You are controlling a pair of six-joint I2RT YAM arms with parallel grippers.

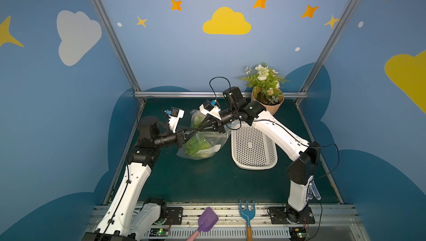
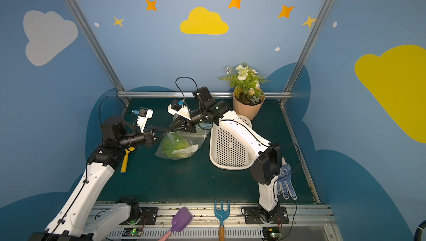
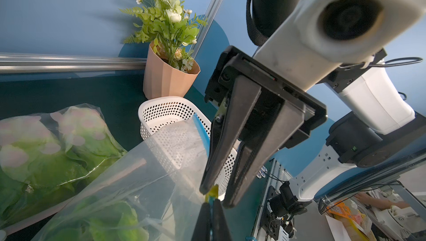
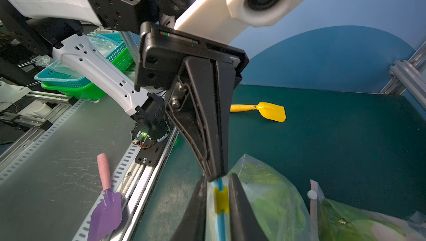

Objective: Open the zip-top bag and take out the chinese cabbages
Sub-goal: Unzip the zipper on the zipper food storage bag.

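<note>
The clear zip-top bag (image 1: 207, 140) (image 2: 184, 144) lies on the green mat, its zip end lifted between both arms. Green chinese cabbages (image 1: 196, 147) (image 2: 173, 146) (image 4: 272, 196) show through the plastic inside it. My left gripper (image 3: 211, 203) (image 1: 196, 131) is shut on the blue zip strip (image 3: 200, 131) at the bag's end. Right beside it sits the yellow slider (image 4: 221, 199) (image 3: 214, 190). My right gripper (image 4: 217, 181) (image 1: 199, 127) comes from the opposite side, and its two fingers are open on either side of the slider.
A white perforated basket (image 1: 253, 150) stands right of the bag, with a potted flowering plant (image 1: 265, 90) behind it. A yellow trowel (image 2: 125, 159) lies under the left arm. A purple shovel (image 1: 207, 221), a blue rake (image 1: 247, 212) and a dotted glove (image 2: 285, 182) are at the front.
</note>
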